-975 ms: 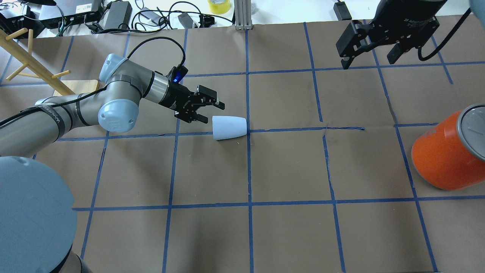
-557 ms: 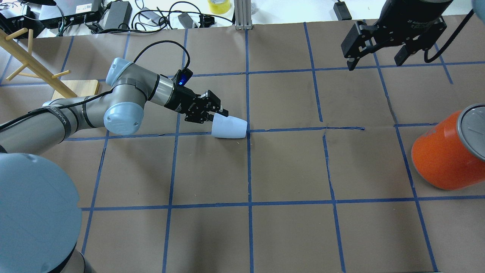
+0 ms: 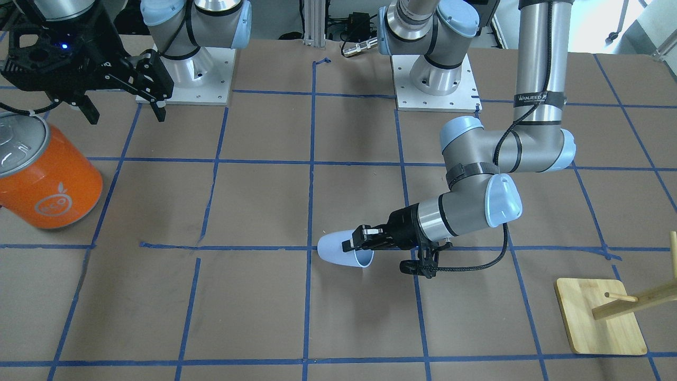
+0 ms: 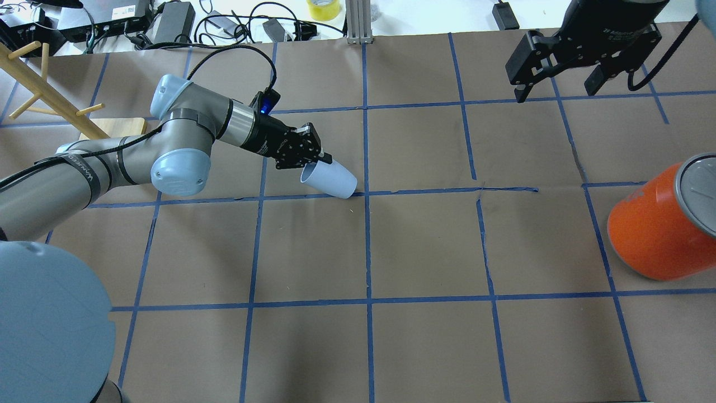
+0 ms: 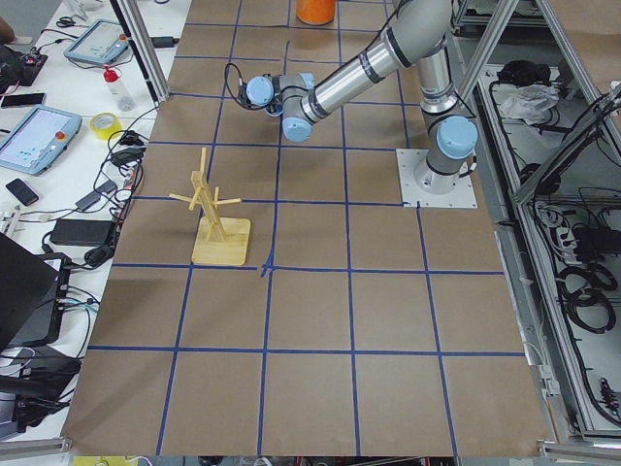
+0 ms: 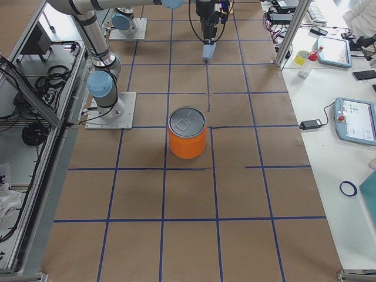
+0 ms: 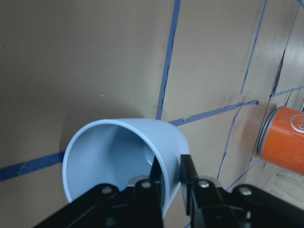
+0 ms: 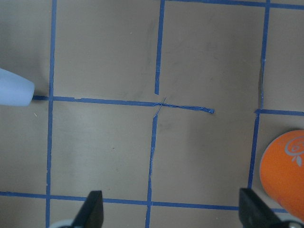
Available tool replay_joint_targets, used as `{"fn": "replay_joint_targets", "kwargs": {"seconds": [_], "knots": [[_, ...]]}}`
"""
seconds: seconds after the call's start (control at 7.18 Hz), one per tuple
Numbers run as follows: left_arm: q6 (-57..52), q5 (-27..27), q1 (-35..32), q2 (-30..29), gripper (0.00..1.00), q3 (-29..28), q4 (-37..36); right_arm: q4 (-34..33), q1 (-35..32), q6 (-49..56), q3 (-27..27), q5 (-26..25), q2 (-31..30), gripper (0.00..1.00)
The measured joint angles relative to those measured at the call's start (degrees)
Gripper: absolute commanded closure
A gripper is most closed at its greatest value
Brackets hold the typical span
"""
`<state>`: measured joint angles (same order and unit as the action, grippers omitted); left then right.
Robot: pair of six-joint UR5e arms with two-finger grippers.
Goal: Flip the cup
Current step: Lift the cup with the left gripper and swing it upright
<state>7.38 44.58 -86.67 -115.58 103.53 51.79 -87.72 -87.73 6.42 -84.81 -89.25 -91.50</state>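
Observation:
The pale blue cup is tilted near the table's middle, mouth raised toward my left arm and rounded base low by a blue tape line. It also shows in the front view, the left wrist view and the right wrist view. My left gripper is shut on the cup's rim, one finger inside and one outside. My right gripper is open and empty, high over the far right of the table, and also shows in the front view.
A big orange can with a silver lid stands at the right edge. A wooden peg rack on a square base stands at the far left. Cables and power bricks lie beyond the far edge.
My left gripper moved to the cup's mouth, shut on its rim and raised that end, so the lying cup is now tilted. The right arm barely moved.

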Motion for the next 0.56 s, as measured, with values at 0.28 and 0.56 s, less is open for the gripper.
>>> {"fn": "replay_joint_targets", "kwargs": {"seconds": [0.28, 0.56], "knots": [[5.03, 11.26, -0.03, 2.00, 1.00, -9.02, 0.76, -0.05, 0.01, 0.10, 0.00, -0.04, 0.00, 0.00], [0.99, 27.73, 0.04, 1.67, 1.00, -17.23, 4.02, 0.12, 0.01, -0.01, 0.00, -0.07, 0.00, 0.00]]}}
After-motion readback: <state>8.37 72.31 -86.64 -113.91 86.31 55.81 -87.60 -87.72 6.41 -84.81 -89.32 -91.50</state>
